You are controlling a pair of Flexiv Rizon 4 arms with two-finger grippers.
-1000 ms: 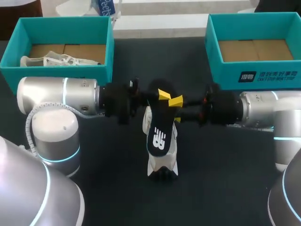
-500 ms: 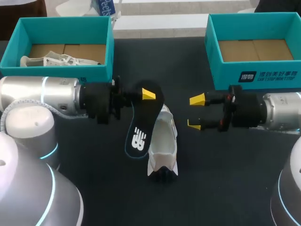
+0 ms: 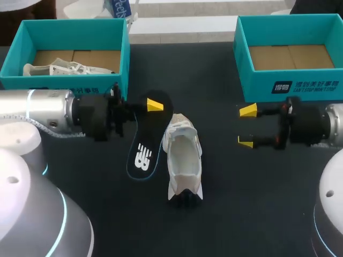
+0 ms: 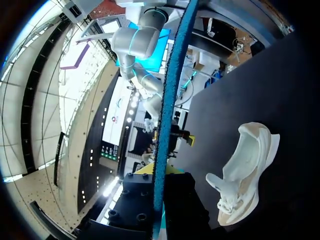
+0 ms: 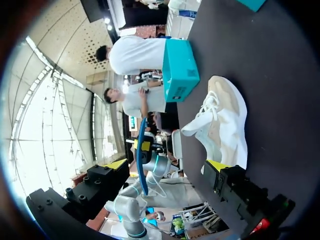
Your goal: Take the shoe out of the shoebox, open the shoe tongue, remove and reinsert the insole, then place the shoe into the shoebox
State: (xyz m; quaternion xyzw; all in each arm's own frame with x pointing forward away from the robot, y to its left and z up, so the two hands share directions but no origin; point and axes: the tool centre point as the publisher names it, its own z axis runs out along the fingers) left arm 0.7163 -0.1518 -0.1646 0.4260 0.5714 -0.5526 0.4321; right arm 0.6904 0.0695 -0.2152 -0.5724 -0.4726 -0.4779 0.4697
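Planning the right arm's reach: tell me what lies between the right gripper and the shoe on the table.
Nothing. The head view shows only bare table between the right gripper and the shoe; the right wrist view agrees.

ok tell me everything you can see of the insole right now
The insole is a thin, flat, foot-shaped pad, black on top with a white logo near one end. The left wrist view shows its blue rim edge-on. It is out of the white shoe and lies slanted beside it over the dark table. The left gripper is shut on the end away from the logo, one yellow tip on top. Whether the logo end touches the table cannot be told.
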